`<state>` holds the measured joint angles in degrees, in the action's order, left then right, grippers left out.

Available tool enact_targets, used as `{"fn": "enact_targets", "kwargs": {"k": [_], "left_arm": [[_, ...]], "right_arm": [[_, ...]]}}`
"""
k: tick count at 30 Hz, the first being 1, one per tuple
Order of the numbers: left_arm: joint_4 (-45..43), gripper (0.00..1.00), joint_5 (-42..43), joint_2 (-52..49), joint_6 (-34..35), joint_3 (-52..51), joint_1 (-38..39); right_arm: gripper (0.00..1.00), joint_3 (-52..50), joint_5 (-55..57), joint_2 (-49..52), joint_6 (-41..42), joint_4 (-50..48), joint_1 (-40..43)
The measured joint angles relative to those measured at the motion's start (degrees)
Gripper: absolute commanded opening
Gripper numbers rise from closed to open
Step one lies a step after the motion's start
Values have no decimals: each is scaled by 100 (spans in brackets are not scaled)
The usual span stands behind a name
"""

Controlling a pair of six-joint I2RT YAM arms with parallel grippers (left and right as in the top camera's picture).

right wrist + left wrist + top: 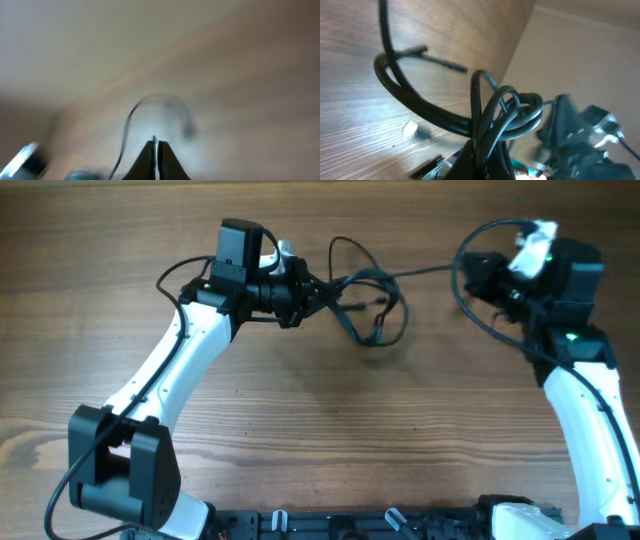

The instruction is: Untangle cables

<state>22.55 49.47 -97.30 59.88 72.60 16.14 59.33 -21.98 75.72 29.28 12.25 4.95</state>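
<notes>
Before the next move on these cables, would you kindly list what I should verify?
1. Left gripper holds the cables: ok, strands rise from between its fingers.
2. Right gripper closed: ok.
3. Right gripper pinching a cable: cannot tell, its wrist view is blurred.
4. Cables separated: not ok, several loops cross in a knot at the left gripper.
5. Strand between the two grippers free of snags: ok, it runs straight across.
6. Plug lying free on the table: not ok, it hangs from the cables at the left gripper.
</notes>
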Motion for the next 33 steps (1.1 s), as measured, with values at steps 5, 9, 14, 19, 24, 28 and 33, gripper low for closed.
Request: {"fn": "enact_targets", "kwargs": {"k": [5,9,14,19,24,28,33], "left_arm": [[284,4,-203,0,-1054,-2,-238],[160,4,-81,0,-2111,-4,-234],[-258,4,286,0,-2664,4,-221],[365,4,-986,0,-2389,-2,-70],[424,4,-1587,0,-2312,-2,348],[426,4,-1703,0,-2269,-2,417],[514,4,-1714,0,-2227,-2,417]], "right_arm": [[13,7,-214,-31,-1126,-817,450],[47,7,-1847,-31,-1325,-686,374],[70,7,-2889,-31,-1023,-658,-118],[73,7,-2260,-37,-743,-323,-133],[74,7,-1934,-37,-680,-146,-133],[74,7,-1891,-37,-680,-17,-133],[74,7,-1886,-37,-680,190,-133]]}}
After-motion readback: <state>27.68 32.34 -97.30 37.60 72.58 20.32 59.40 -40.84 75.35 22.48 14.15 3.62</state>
